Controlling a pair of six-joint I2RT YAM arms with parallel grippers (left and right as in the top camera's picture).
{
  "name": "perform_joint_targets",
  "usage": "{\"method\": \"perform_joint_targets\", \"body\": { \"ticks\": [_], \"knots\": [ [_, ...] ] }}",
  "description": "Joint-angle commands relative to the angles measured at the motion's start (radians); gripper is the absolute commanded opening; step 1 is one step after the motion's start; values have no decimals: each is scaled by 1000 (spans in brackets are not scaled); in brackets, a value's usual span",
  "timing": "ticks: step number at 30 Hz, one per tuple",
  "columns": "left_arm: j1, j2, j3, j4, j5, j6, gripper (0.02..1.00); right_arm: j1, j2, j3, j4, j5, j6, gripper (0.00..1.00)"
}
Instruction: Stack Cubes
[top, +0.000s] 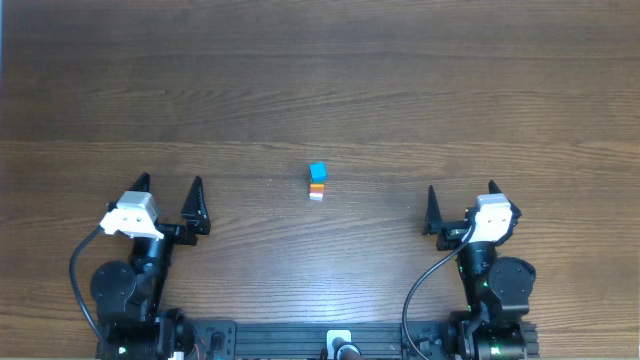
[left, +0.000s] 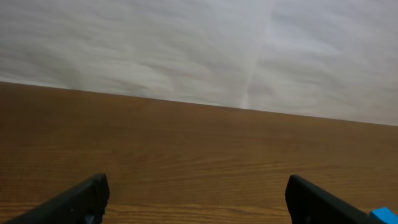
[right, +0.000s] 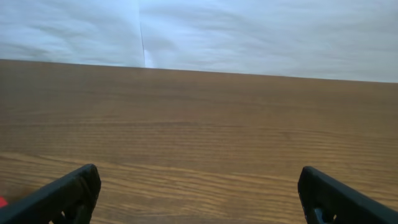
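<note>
A small stack of cubes (top: 317, 183) stands upright at the middle of the wooden table (top: 320, 90), with a blue cube (top: 318, 172) on top, an orange one under it and a white one at the bottom. My left gripper (top: 168, 186) rests open near the table's front left, well apart from the stack. A blue corner of the cube (left: 387, 213) peeks in at the edge of the left wrist view. My right gripper (top: 461, 192) is open at the front right, also apart from the stack. A red sliver (right: 2, 201) shows at the edge of the right wrist view.
The brown wooden table stretches bare toward a white wall (left: 199, 50) at the back. Both arm bases stand on a black rail (top: 320, 340) along the front edge.
</note>
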Motion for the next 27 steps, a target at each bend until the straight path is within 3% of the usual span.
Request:
{"method": "perform_joint_targets", "body": {
  "ticks": [1,27],
  "knots": [
    [-4,-6,-5,4,7,17,915,-9,-8,-52,61,-15,-11,991],
    [-4,-6,-5,4,7,17,915,-43,-8,-72,102,-11,-10,993]
  ]
}}
